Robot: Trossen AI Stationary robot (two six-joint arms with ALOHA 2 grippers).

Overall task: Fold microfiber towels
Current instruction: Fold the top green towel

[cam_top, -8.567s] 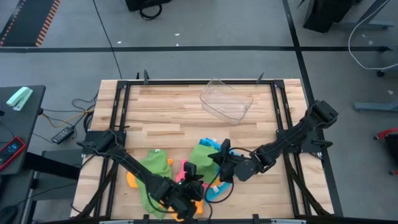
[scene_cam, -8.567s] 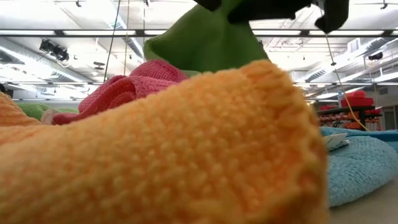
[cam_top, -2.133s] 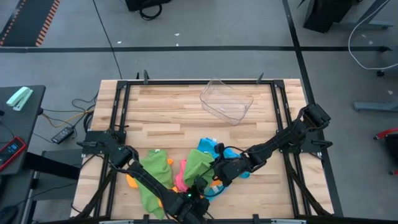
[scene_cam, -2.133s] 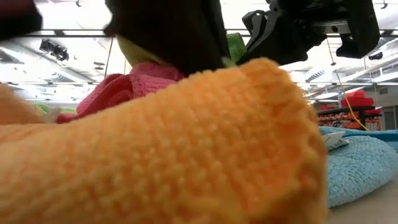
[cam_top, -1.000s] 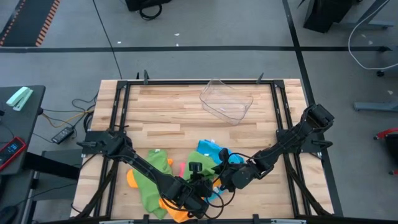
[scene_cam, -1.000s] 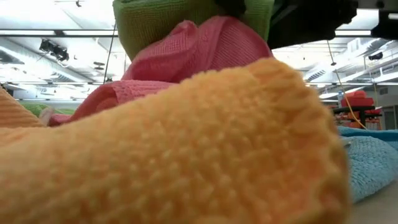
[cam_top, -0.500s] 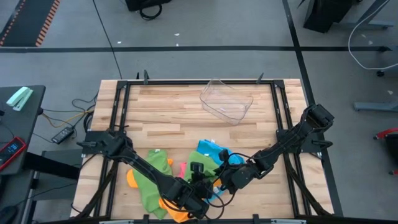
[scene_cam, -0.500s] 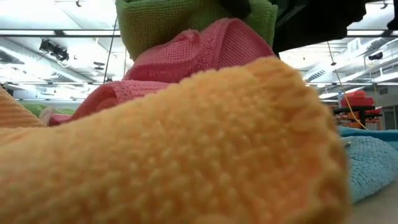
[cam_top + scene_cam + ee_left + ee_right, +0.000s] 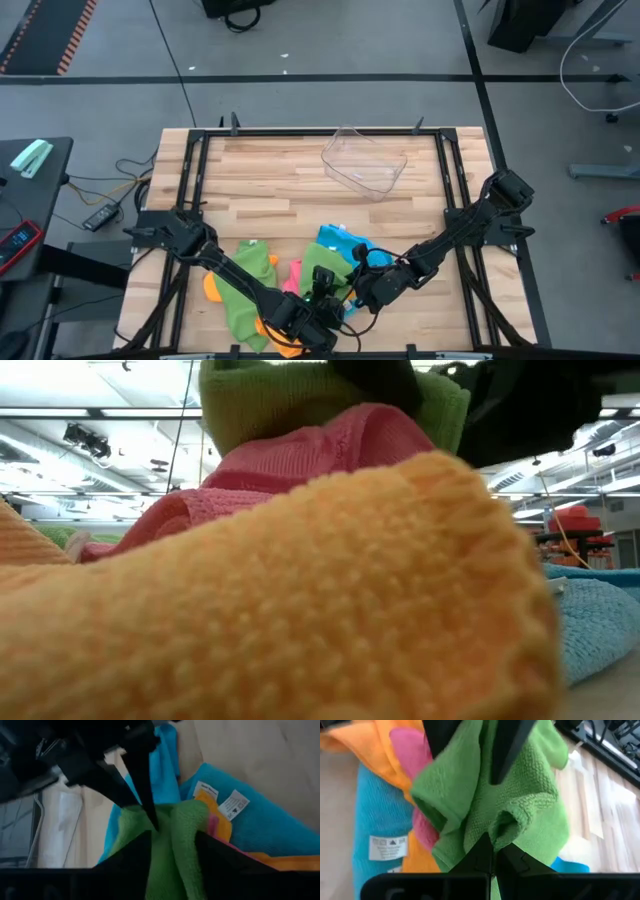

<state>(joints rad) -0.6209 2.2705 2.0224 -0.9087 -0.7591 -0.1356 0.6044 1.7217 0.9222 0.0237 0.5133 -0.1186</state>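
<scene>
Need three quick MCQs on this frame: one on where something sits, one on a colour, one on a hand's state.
1. Where is the clear plastic tray?
A. far side of the table, away from the towels
B. under the towel pile
C. on the floor

2. What colour is the towel pinched by the right hand?
A. pink
B. green
C. orange

3. The right hand is:
A. wide open
B. out of view
C. shut on cloth

Answers: 1 A, the tray stands alone on bare wood; 2 B, green cloth bunches at its fingertips; 3 C, the fingers meet on a fold.
</scene>
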